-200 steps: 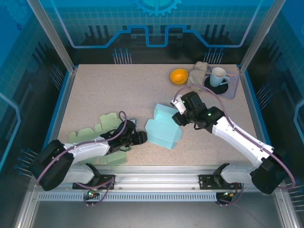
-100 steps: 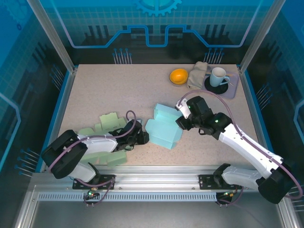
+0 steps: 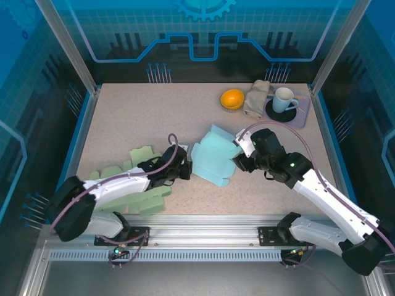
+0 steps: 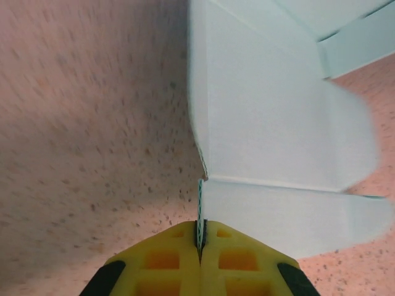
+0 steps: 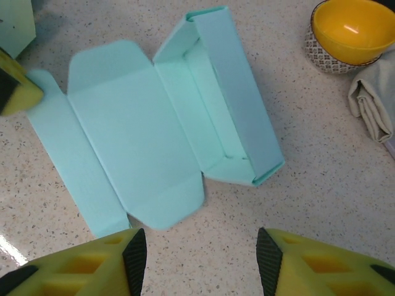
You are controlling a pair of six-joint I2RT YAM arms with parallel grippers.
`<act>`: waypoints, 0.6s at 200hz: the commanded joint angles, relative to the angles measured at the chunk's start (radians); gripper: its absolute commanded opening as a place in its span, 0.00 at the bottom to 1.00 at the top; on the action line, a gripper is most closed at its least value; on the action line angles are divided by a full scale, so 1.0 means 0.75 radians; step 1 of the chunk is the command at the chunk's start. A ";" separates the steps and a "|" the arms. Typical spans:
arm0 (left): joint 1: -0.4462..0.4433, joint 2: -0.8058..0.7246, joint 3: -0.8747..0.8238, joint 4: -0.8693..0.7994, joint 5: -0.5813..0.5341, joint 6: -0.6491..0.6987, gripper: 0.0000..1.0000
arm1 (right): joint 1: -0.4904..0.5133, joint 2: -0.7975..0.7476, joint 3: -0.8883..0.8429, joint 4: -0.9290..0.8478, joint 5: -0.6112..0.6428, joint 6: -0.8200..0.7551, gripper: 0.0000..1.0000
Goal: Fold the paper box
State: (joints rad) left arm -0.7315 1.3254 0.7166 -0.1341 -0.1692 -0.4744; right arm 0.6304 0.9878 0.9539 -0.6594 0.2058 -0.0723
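Observation:
The pale teal paper box (image 3: 213, 161) lies mid-table, partly folded. Its tray part (image 5: 228, 105) has raised walls, and its lid panel (image 5: 129, 142) and flaps are spread flat. My left gripper (image 3: 185, 170) is at the box's left side, shut on the thin edge of a side flap (image 4: 284, 216). In the left wrist view the yellow jaws (image 4: 200, 237) pinch that edge. My right gripper (image 3: 238, 161) hovers over the box's right side. It is open (image 5: 200, 259) with only bare table between its fingers.
Flat green box blanks (image 3: 133, 179) lie under my left arm. At the back right stand a yellow bowl (image 3: 232, 98), a folded cloth (image 3: 256, 97) and a mug on a dark saucer (image 3: 284, 100).
My left gripper closed onto the box's flap edge. The box has turned a little and shifted back. My right gripper moved a little to the right.

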 commanded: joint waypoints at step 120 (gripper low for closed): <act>-0.164 -0.269 0.919 -1.063 -0.844 1.158 0.00 | 0.006 -0.375 -0.073 -0.021 0.105 -0.020 0.65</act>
State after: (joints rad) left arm -0.7986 1.1397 1.3655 -0.8635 -0.6819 0.1486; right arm 0.6304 0.7238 0.9142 -0.6807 0.2573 -0.0746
